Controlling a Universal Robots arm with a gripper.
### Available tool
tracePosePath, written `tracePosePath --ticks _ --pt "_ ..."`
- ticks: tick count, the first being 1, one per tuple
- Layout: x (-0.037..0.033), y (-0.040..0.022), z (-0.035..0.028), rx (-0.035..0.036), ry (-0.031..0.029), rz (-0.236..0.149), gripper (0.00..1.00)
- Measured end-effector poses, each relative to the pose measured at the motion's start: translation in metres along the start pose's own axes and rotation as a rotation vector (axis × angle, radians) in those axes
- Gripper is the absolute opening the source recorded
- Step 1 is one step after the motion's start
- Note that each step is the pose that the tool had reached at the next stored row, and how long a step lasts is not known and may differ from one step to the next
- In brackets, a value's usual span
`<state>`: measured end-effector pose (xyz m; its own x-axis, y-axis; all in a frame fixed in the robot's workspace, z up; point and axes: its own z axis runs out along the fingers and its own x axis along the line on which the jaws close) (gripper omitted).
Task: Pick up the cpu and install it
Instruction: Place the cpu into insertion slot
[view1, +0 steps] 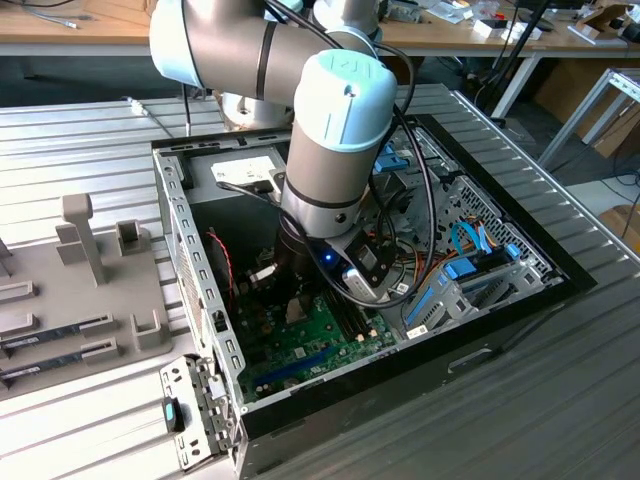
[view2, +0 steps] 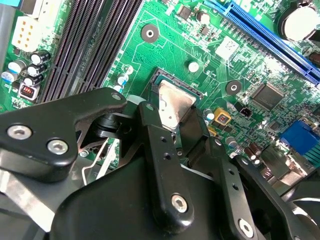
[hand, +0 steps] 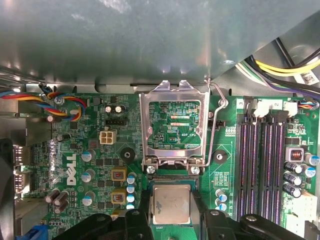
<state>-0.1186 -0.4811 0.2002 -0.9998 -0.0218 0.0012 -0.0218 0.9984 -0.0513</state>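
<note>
Hand (view2: 174, 114) down inside the open computer case (view1: 190, 250) on the tabletop (view1: 90, 130), over the green motherboard (hand: 100, 165). Fingers (view2: 150, 135) opening at two opposite edges of the cpu (hand: 170, 202). Cpu lies flat, metal top up; square, so no long axis; edges run parallel to the socket (view2: 190, 86) it sits at. Flipped-open load frame (hand: 172, 90) just beside it; memory slots (hand: 260, 165) near
</note>
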Motion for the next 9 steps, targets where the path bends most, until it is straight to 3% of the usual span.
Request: tracePosePath --ticks 9 --pt "0.0000 -0.0001 -0.0028 0.0000 -0.0009 0.000 0.42"
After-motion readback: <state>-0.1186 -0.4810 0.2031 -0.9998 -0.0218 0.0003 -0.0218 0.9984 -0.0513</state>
